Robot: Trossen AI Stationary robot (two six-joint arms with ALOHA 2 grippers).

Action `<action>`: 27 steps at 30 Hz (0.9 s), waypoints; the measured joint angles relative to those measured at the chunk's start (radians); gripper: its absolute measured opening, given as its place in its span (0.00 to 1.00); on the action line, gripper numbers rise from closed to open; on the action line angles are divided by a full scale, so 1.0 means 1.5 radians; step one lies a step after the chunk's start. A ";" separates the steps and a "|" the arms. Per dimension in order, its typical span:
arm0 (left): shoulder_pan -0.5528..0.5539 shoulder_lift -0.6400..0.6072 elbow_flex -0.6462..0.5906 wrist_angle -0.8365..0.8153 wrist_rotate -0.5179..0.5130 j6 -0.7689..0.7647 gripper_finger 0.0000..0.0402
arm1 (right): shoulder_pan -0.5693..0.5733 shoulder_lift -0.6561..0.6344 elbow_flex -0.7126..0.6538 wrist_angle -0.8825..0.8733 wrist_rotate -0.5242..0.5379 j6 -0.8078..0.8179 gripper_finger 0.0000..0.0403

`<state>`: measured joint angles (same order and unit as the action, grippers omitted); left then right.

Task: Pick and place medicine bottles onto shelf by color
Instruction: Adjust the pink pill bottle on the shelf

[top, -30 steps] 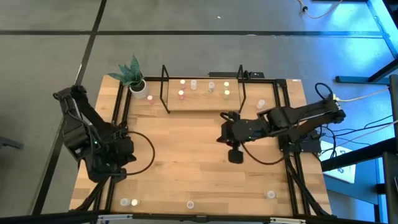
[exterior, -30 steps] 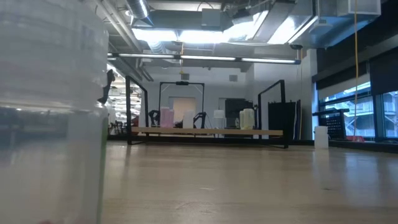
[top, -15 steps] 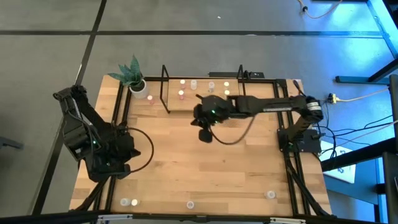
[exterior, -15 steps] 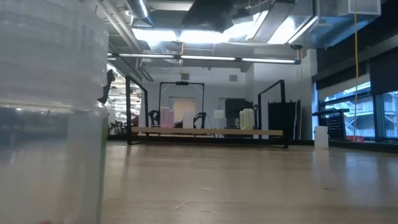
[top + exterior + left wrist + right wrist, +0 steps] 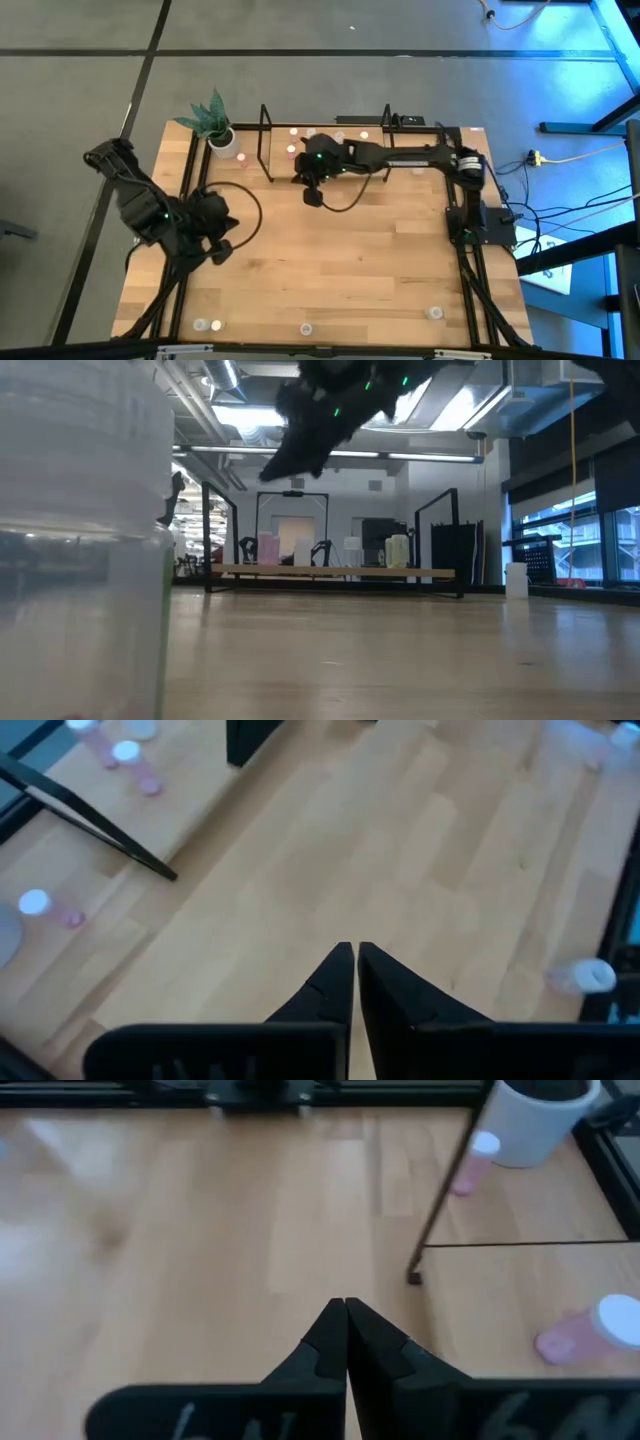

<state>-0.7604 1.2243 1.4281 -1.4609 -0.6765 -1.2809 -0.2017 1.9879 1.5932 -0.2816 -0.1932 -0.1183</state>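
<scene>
**Shelf part-filled, both grippers closed and empty**

From above, we see a light wooden table (image 5: 330,260) standing on a grey floor, with blue light falling in at the far right. At the back edge of the table sits the shelf (image 5: 330,160), a pale board inside thin black rods. Several small bottles stand on it, though the right arm covers part of the row; we can make out a pink-topped one (image 5: 291,151) near the left end. A white pot (image 5: 224,142) holding a green plant stands just left of the shelf, with another pink bottle (image 5: 242,158) beside it. Four more bottles stand along the front edge: two (image 5: 207,325) at the left, one (image 5: 306,327) in the middle and one (image 5: 434,313) at the right. The right gripper (image 5: 312,170) reaches over the shelf's left part, while the left gripper (image 5: 222,245) hangs over the table's left side.

At table height, a clear blurred bottle (image 5: 80,540) fills the left of the picture, and the shelf (image 5: 340,572) shows far off with pink, white and yellowish bottles on it.

In the left wrist view, the fingers (image 5: 330,988) are pressed together with nothing between them, above bare wood.

In the right wrist view, the fingers (image 5: 325,1342) are likewise together and empty; a pink bottle (image 5: 590,1330) stands on the shelf board nearby.
</scene>
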 joint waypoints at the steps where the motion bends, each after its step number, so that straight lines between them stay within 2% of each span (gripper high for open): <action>1: 0.008 0.000 0.000 0.000 0.000 0.000 0.04 | -0.006 0.014 0.000 0.015 0.000 -0.003 0.01; 10: 0.051 0.000 0.000 0.002 0.000 0.000 0.02 | -0.037 0.093 -0.001 0.112 0.001 -0.029 0.01; 14: 0.064 0.000 0.000 0.002 -0.002 0.000 0.00 | -0.043 0.117 -0.001 0.120 0.038 -0.029 0.01; 24: 0.099 0.000 0.000 0.002 -0.067 0.017 0.05 | -0.054 0.127 -0.001 0.153 0.048 -0.031 0.01; 27: 0.107 0.000 0.000 0.002 -0.067 0.023 0.05 | -0.059 0.127 -0.001 0.157 0.083 -0.029 0.01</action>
<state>-0.6000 1.2240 1.4281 -1.4586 -0.7765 -1.2468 -0.2907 2.1789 1.5925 -0.0455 -0.0692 -0.1623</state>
